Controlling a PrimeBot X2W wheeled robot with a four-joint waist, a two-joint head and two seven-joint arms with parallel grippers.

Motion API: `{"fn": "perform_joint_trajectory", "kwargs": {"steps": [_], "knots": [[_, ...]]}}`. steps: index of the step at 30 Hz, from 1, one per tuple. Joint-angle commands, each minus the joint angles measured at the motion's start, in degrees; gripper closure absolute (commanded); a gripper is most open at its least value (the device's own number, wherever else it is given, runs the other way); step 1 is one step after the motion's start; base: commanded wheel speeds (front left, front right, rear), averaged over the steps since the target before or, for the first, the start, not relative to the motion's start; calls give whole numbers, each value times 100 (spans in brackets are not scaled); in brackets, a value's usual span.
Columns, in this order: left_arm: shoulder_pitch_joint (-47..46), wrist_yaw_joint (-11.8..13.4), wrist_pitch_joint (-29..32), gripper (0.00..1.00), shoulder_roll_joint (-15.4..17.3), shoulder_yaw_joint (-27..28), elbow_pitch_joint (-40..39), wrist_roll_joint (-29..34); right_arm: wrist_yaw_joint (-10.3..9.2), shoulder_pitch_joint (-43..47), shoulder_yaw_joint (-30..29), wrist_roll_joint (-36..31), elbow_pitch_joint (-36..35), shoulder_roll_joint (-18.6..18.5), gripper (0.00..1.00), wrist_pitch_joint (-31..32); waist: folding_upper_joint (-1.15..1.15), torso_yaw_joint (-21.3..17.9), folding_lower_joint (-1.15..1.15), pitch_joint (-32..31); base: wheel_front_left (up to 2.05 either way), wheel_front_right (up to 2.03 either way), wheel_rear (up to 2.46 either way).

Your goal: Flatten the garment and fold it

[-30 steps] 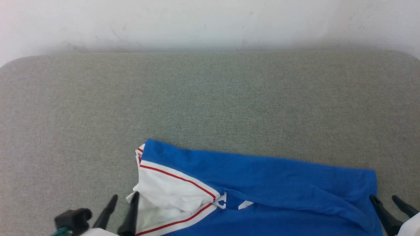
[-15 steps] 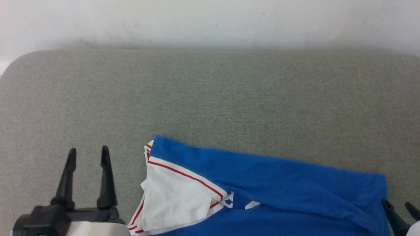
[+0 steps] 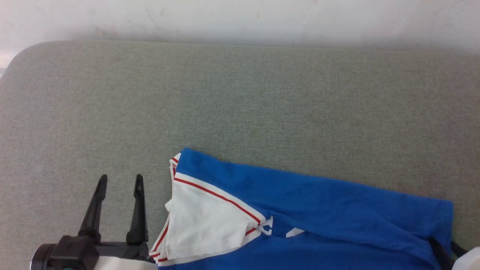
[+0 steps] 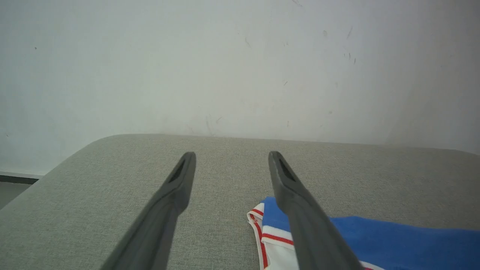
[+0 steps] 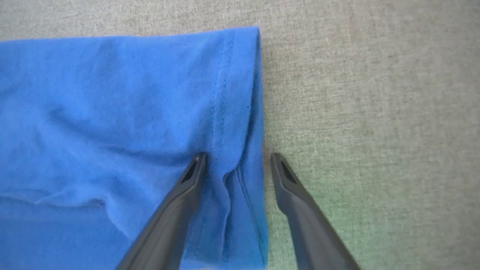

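The garment [image 3: 318,202] is a royal-blue jersey lying along the near edge of the grey padded surface. Its white sleeve [image 3: 202,221] with red-striped trim is folded over at the left end. My left gripper [image 3: 120,180] stands open just left of that sleeve, apart from the cloth. In the left wrist view, the left gripper [image 4: 231,155] holds nothing and the garment [image 4: 393,240] sits at the lower right. My right gripper [image 5: 238,157] is open astride the stitched hem of the garment [image 5: 112,112], one finger on the blue cloth and one on the grey surface. In the head view, the right gripper [image 3: 448,248] barely shows.
The grey fabric surface [image 3: 240,105] stretches far beyond the garment to a white wall [image 3: 240,18]. Its far left corner is rounded, and a strip of floor [image 4: 11,187] shows past the left edge.
My left gripper has come away from the white sleeve it was touching and now stands left of it. The sleeve has settled flatter. The head camera has shifted. The right gripper sits lower in view.
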Motion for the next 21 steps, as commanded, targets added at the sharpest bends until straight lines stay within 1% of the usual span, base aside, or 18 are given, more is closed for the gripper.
{"fn": "perform_joint_trajectory", "kwargs": {"steps": [1,5,9,16,17,21], "knots": [[-109,-82,-28,0,-43,-29,47,85,-4,-103,194,116,143,4,100,55,0,-5,0,1,0,0,0],[-155,-139,-28,0,-71,-78,132,121,-4,-197,216,159,222,-88,100,-20,0,-27,0,-43,0,0,0],[-137,-165,-28,0,-94,-89,199,123,-4,-245,47,93,271,-280,100,-101,0,-66,0,-129,0,0,0],[-75,-225,-28,0,-146,-134,296,87,-4,-165,-783,-55,552,-701,100,-137,0,-79,0,-256,0,0,0],[-75,-225,-28,0,-146,-134,296,87,-4,-165,-783,-55,552,-701,100,-137,0,-79,0,-256,0,0,0],[-55,-250,-28,0,-161,-150,333,80,-4,-82,-1101,-137,616,-847,100,-181,0,-68,0,-279,0,0,0]]}}
